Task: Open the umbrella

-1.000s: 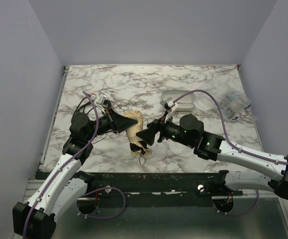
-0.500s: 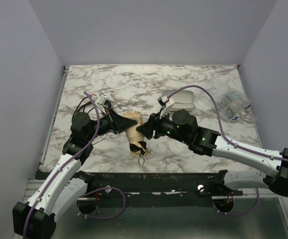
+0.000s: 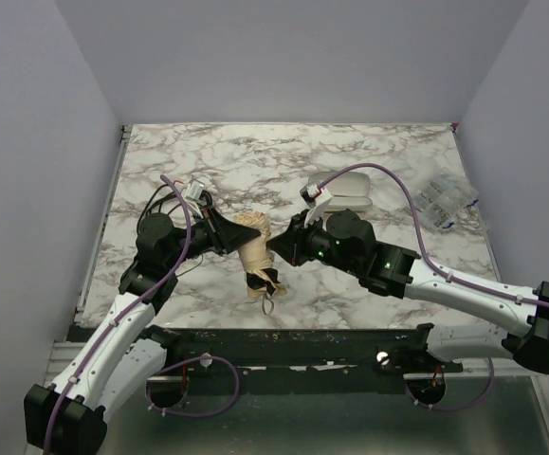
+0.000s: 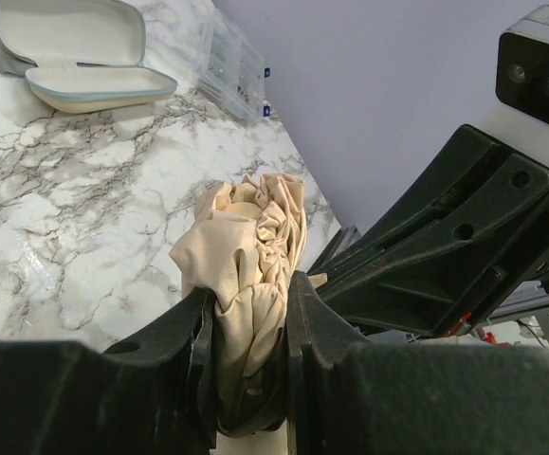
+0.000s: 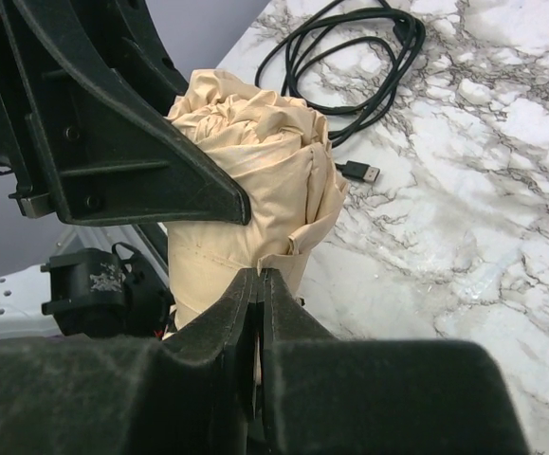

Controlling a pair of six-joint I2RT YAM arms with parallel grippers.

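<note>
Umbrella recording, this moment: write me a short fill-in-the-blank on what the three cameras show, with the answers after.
1. The tan umbrella is bunched up, not yet ____.
2. The left gripper is clamped on its bunched ____.
3. The right gripper is not open but ____ on a thin fold at the umbrella's side.
4. A coiled black ____ with a USB plug lies on the marble table.
Missing words: open; fabric; shut; cable.
</note>
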